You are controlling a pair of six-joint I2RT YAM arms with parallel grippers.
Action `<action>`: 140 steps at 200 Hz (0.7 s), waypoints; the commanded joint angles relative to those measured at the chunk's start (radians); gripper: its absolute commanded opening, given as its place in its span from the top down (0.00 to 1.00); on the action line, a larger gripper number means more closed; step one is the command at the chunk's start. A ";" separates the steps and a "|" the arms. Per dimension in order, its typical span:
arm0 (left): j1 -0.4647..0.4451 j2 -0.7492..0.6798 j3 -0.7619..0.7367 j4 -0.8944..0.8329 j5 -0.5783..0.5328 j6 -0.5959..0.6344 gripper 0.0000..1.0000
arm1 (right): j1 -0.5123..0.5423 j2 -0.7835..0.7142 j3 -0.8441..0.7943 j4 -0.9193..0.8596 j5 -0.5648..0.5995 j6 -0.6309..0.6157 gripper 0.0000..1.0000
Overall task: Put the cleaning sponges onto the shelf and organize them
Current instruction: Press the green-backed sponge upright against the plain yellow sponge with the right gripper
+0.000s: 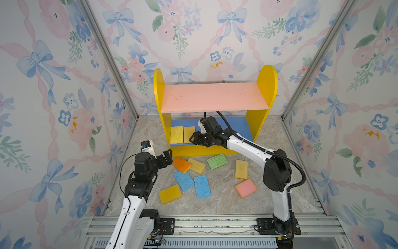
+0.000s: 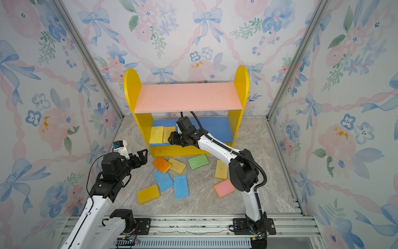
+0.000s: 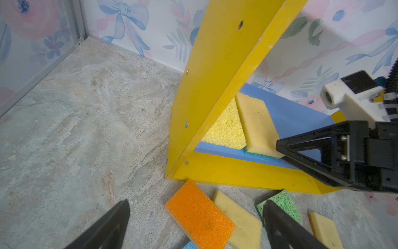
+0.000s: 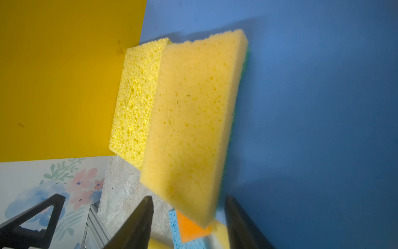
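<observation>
Tan sponge [image 4: 189, 120] on shelf [image 4: 312, 107] (right fingers [image 4: 140, 224] apart)

You are working in a lab test cell dressed up as a home, not a real room. Floral wallpaper [image 1: 193, 32] is covering thin panels that are sitting in bare aluminium posts [image 1: 108, 58]. A marble-print floor [image 1: 226, 194] is ending at a slotted metal rail [image 1: 215, 224] (thin wires are hanging loose there). The left arm [image 1: 129, 215] and right arm [image 1: 280, 204] are standing bolted to that rail, facing a toy-bright shelf [image 1: 215, 97].
</observation>
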 commanded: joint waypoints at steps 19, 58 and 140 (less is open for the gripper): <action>0.011 -0.004 -0.007 0.008 0.018 0.010 0.02 | 0.010 0.009 0.021 -0.133 0.065 -0.098 0.38; 0.013 0.000 -0.007 0.011 0.021 0.009 0.02 | 0.010 -0.002 0.006 -0.053 -0.021 -0.122 0.35; 0.014 0.005 -0.010 0.011 0.025 0.008 0.02 | -0.006 0.045 0.031 0.002 -0.129 -0.063 0.35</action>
